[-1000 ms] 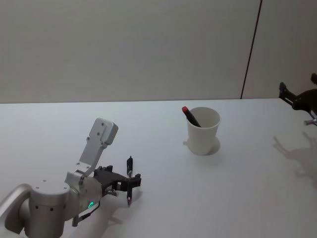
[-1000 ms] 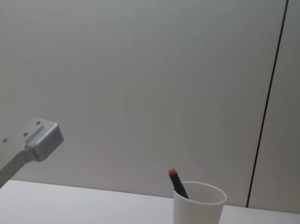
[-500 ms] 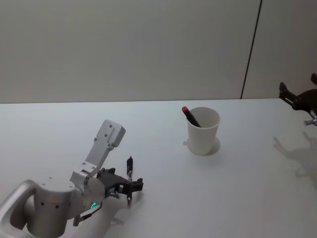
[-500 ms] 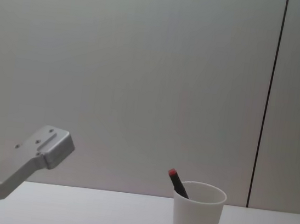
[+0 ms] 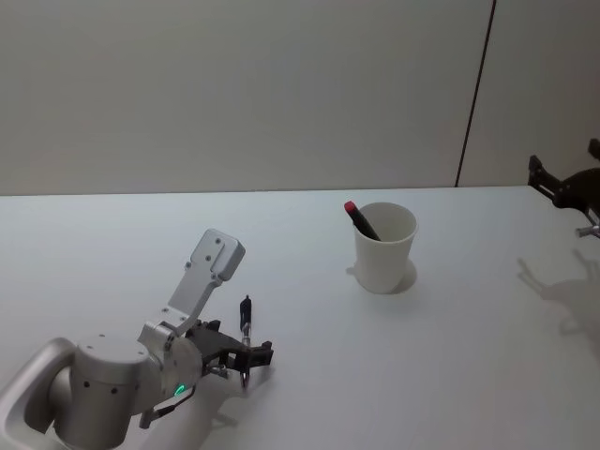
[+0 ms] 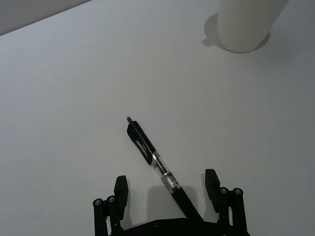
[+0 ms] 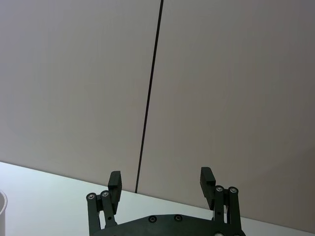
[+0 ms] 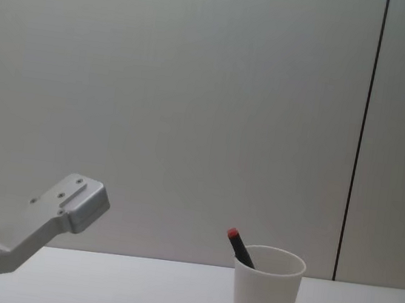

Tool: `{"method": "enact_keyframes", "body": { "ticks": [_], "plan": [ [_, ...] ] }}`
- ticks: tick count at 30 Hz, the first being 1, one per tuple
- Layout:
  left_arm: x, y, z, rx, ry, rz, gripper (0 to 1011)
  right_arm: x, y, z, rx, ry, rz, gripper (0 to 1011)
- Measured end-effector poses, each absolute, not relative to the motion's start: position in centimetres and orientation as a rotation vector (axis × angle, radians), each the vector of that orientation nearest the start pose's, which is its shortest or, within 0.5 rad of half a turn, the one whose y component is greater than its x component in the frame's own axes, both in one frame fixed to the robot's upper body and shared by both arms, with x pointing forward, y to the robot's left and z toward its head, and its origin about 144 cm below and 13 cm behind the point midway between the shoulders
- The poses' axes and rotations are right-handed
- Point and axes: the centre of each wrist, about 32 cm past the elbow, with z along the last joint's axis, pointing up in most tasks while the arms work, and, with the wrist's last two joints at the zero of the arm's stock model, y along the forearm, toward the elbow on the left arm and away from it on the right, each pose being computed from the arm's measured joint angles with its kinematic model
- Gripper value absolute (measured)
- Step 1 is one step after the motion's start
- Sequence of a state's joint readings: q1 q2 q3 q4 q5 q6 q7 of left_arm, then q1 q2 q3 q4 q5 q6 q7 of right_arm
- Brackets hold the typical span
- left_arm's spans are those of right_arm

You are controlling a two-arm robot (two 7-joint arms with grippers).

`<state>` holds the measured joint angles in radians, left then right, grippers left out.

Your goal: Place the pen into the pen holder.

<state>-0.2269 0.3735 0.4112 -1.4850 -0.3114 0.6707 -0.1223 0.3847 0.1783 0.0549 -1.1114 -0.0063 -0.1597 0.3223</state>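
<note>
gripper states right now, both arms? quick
Left gripper: open, straddling the black pen, not closed on it.
Right gripper: open, holding nothing.

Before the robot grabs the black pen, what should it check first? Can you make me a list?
1. Left gripper open: ok, its fingers are spread wide.
2. Black pen between the fingers: ok, it lies flat on the table, about midway between them.
3. Fingers low enough to pinch the pen: cannot tell.
4. Pen holder ready: ok, it stands upright, apart from the gripper, and a red-tipped pen leans inside with room left.
5. Right gripper out of the way: ok, it is parked open at the far right.
</note>
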Motion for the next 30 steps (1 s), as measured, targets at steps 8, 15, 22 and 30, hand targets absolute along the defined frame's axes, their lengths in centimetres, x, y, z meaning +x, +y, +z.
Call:
{"method": "enact_keyframes", "body": {
  "ticks": [8, 15, 22, 30],
  "plan": [
    [49.72, 22.49, 115.92, 0.633, 0.361, 1.103, 1004, 56.17, -32.05, 115.38, -0.080, -0.177, -1.355, 1002],
    [49.53, 22.39, 115.83, 0.625, 0.368, 1.110, 983, 56.17, -32.06, 115.38, -0.080, -0.177, -1.356, 1002],
    [49.42, 22.27, 115.78, 0.620, 0.377, 1.112, 810, 56.17, -32.06, 115.38, -0.080, -0.177, -1.356, 1002],
    [49.36, 22.13, 115.64, 0.625, 0.393, 1.103, 591, 56.17, -32.06, 115.38, -0.080, -0.177, -1.356, 1001]
  ]
}}
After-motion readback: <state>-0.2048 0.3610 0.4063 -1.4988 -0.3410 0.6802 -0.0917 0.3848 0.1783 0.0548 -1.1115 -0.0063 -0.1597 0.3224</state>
